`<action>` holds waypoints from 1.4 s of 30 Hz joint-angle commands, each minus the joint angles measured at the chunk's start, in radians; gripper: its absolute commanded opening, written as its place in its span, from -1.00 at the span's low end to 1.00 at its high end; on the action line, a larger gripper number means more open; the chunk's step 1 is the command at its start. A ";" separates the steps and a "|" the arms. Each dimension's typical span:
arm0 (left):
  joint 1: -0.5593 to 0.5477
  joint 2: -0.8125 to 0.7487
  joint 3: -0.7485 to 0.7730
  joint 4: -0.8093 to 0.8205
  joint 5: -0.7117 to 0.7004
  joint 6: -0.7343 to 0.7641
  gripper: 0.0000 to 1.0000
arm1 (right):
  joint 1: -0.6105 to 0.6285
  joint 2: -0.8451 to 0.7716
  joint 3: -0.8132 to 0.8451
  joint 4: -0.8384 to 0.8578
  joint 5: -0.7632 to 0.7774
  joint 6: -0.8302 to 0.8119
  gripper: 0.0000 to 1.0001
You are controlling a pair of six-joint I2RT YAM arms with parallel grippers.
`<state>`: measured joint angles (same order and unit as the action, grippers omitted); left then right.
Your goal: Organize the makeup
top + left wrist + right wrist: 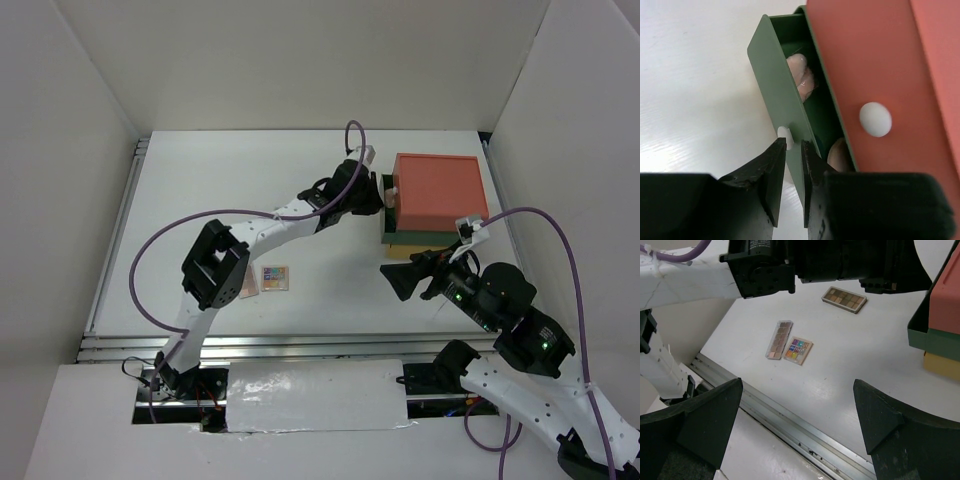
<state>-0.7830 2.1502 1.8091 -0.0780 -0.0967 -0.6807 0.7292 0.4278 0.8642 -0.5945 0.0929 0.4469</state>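
My left gripper (793, 145) hangs at the pulled-out green drawer (775, 75) of the drawer box. Its jaws stand a narrow gap apart, outside the drawer's front wall, beside that wall's white knob (784, 136). Inside the drawer lie peach makeup pieces (801, 75) and a round compact (837, 152). On the table lie a long brown-pink palette (779, 339), a square multicoloured palette (798, 350) and a second long palette (844, 299). My right gripper (800, 405) is wide open and holds nothing, above the table.
The drawer box (438, 190) stands at the back right, red on top, with a yellow drawer (940, 365) lowest. The red drawer front carries a white knob (875, 119). A metal rail (790, 425) runs along the near edge. White walls enclose the table.
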 commanded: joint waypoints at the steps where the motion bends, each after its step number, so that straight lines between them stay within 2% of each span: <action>1: -0.002 0.045 0.021 0.104 0.078 0.017 -0.36 | 0.007 0.006 0.016 0.019 0.002 -0.016 1.00; 10: -0.004 0.148 0.105 0.155 0.156 -0.039 -0.29 | 0.006 -0.004 0.024 -0.001 0.016 -0.019 1.00; 15: -0.004 0.126 0.050 0.201 0.163 -0.054 -0.27 | 0.007 -0.011 0.019 -0.007 0.024 -0.020 1.00; 21: -0.004 0.059 -0.059 0.176 0.043 -0.103 -0.17 | 0.007 -0.008 0.004 0.007 0.016 -0.019 1.00; 25: 0.007 0.027 -0.164 0.178 -0.052 -0.219 0.02 | 0.007 -0.006 -0.004 0.018 0.011 -0.016 1.00; 31: 0.031 0.089 -0.160 0.257 0.044 -0.261 0.02 | 0.007 0.002 -0.005 0.019 0.008 -0.016 1.00; 35: 0.036 0.111 -0.162 0.354 0.113 -0.258 0.09 | 0.006 0.000 -0.005 0.018 0.014 -0.017 1.00; 42: 0.036 0.119 -0.168 0.478 0.207 -0.250 0.06 | 0.007 0.006 -0.010 0.019 0.016 -0.019 1.00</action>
<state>-0.7425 2.2566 1.6253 0.2703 0.0463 -0.9234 0.7292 0.4274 0.8604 -0.5987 0.0982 0.4438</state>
